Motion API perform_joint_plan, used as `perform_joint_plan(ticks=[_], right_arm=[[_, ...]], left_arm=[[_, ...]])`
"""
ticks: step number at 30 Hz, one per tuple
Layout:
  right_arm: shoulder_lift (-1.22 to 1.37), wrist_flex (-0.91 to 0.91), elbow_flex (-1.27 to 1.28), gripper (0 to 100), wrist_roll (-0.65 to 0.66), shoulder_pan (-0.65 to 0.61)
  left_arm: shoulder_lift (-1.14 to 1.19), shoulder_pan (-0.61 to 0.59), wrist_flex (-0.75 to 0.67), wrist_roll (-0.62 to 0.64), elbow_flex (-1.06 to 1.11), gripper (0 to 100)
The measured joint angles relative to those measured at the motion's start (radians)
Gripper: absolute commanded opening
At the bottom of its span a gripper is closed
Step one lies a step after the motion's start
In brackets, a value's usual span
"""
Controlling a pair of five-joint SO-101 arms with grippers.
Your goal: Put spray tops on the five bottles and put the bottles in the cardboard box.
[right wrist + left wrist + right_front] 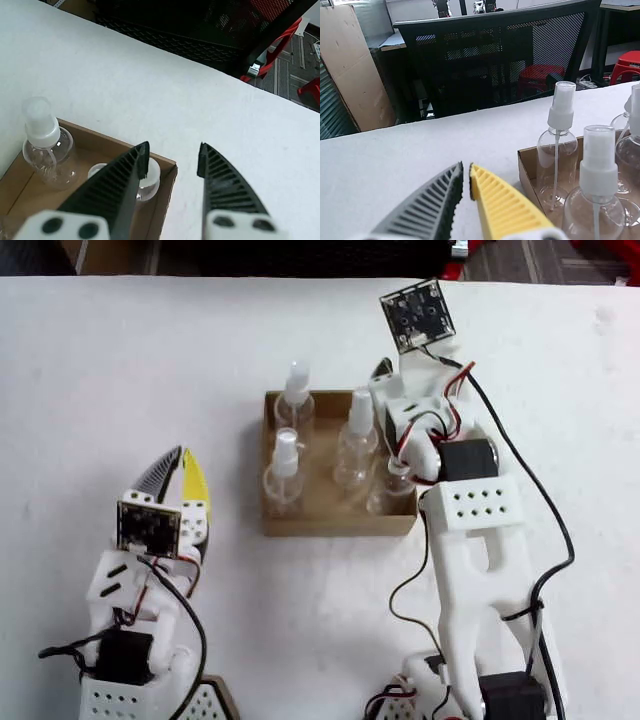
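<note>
I am watching a white table (120, 360) carrying one shallow cardboard box (340, 524), which is sitting flat near the middle, its brown wall facing the near edge.

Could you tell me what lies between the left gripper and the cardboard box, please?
Nothing: in the high view, bare white table separates the left gripper from the shallow brown cardboard box.

Black mesh chair (495, 60) — red stool (626, 64)

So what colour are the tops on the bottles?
White. The spray tops show best in the left wrist view.
</note>
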Motion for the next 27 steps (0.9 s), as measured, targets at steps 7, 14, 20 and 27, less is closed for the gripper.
perform_joint_plan(ticks=[7, 14, 20, 27], right_arm=[[-0.009, 0.11, -0.152, 13.4, 0.0, 0.106], [0.212, 0.256, -0.391, 13.4, 0.0, 0.29], [0.528, 0.399, -0.603, 13.8, 0.0, 0.336], [0.924, 0.52, -0.855, 21.1, 0.0, 0.334]], left_arm=[[0.0, 0.0, 0.0, 0.0, 0.0, 3], [0.0, 0.0, 0.0, 0.0, 0.0, 3], [0.0, 0.0, 0.0, 0.0, 0.0, 3], [0.0, 0.0, 0.0, 0.0, 0.0, 3]])
